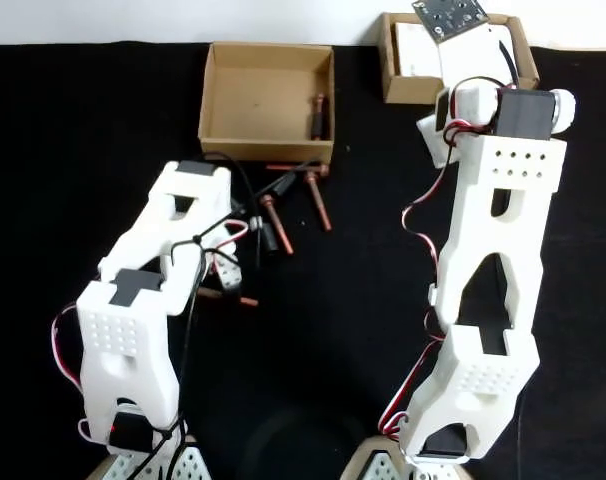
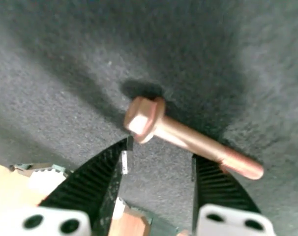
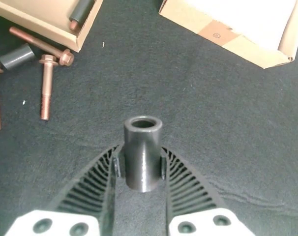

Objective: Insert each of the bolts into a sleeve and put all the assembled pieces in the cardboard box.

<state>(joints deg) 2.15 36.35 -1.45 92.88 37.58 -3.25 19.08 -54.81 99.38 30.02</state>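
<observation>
right gripper (image 3: 140,153) clamped on a dark sleeve (image 3: 143,129), held upright off to the side of the cardboard box (image 1: 253,150). the bore faces up, a pose that looks meant to offer the hole to a bolt.

left gripper (image 2: 161,153) empty, jaws spread wide, hanging low over the black mat (image 2: 65,64) in front of the cardboard box. its fingertips (image 2: 114,162) sit just short of a copper bolt (image 2: 188,137) lying flat on the cloth. the gap seems set to straddle the shank. one end of the shank passes by a fingertip, and contact cannot be told from here.

further out, loose bolts (image 1: 318,200) lie scattered just in front of the cardboard box, three of them, with spare sleeves (image 3: 17,56) among them, all within either arm's reach. inside the cardboard box one assembled piece (image 1: 318,115) rests against the wall nearest the right arm, which suggests the job is at an early stage with most pairs yet to be made.

a second carton (image 1: 403,90) holding something white stands beside the cardboard box, beyond the right arm.

the likely next move is a grasp on the bolt's shank, so that its tip can be brought to the waiting sleeve. a skewed grip could let the bolt roll on the cloth.
</observation>
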